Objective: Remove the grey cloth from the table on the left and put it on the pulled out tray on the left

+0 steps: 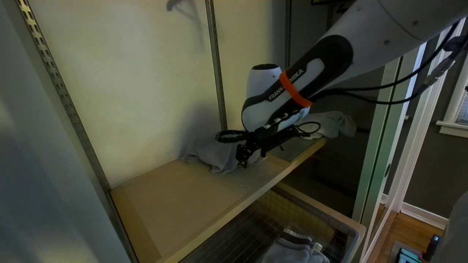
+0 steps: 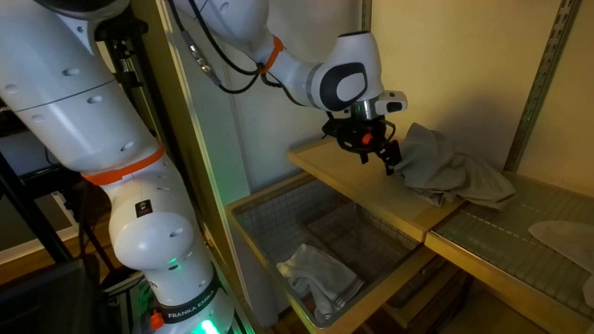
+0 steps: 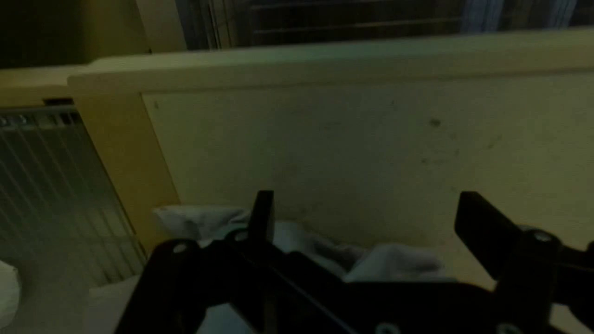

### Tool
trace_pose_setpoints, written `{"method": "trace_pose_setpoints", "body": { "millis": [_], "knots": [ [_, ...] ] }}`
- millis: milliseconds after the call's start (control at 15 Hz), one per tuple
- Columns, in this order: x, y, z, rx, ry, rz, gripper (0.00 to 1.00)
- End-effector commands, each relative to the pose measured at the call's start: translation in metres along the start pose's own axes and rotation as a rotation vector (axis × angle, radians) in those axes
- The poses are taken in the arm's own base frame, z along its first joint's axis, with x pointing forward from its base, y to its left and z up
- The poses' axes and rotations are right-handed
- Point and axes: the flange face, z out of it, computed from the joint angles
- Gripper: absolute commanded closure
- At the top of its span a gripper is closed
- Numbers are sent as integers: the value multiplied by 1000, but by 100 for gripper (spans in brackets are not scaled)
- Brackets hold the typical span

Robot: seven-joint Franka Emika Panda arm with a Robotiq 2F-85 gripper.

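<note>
Grey cloth (image 2: 445, 171) lies crumpled on a pale wood shelf (image 1: 175, 208), close to the cream wall (image 1: 139, 73). Seen in an exterior view, one fold rises to a peak at the left; the right end spreads across the join onto a slatted panel (image 2: 501, 241).

Gripper (image 3: 365, 208): black, low over the shelf, at the cloth's edge. Jaws well apart; the wrist view has bare board and a few grey folds between the two fingers (image 3: 485, 232). Contact between finger and fabric cannot be told; in both exterior views they overlap along the line of sight. Wrist view dim, much of the cloth hidden behind the gripper body.

White Franka arm (image 2: 301, 79), orange bands, reaches in from the upper left in an exterior view, wrist bent down above the shelf.

Beneath the shelf, a wood-framed wire tray (image 2: 383, 291), drawn out. Towards its near end lies a whitish cloth (image 2: 325, 273), folded over itself, dark stripes along one hem. Grey cloth sits higher, well apart from the tray.

Right of the gripper and farther off, in an exterior view, another pale cloth (image 1: 329, 122) rests on the shelving, partly hidden by the arm. Slotted metal upright (image 1: 61, 87) runs up the wall at left.
</note>
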Motion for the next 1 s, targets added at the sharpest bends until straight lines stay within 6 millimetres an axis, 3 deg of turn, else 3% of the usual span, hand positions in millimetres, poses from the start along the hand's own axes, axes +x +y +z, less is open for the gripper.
{"method": "trace_pose_setpoints", "body": {
  "millis": [0, 267, 533, 600, 667, 933],
  "knots": [
    [54, 10, 18, 14, 80, 109, 0],
    [93, 8, 25, 20, 209, 198, 0],
    [113, 13, 35, -25, 277, 247, 0],
    [114, 13, 39, -36, 270, 256, 25],
    [114, 14, 42, -49, 267, 261, 27],
    [108, 13, 54, -74, 190, 275, 58]
  ]
}}
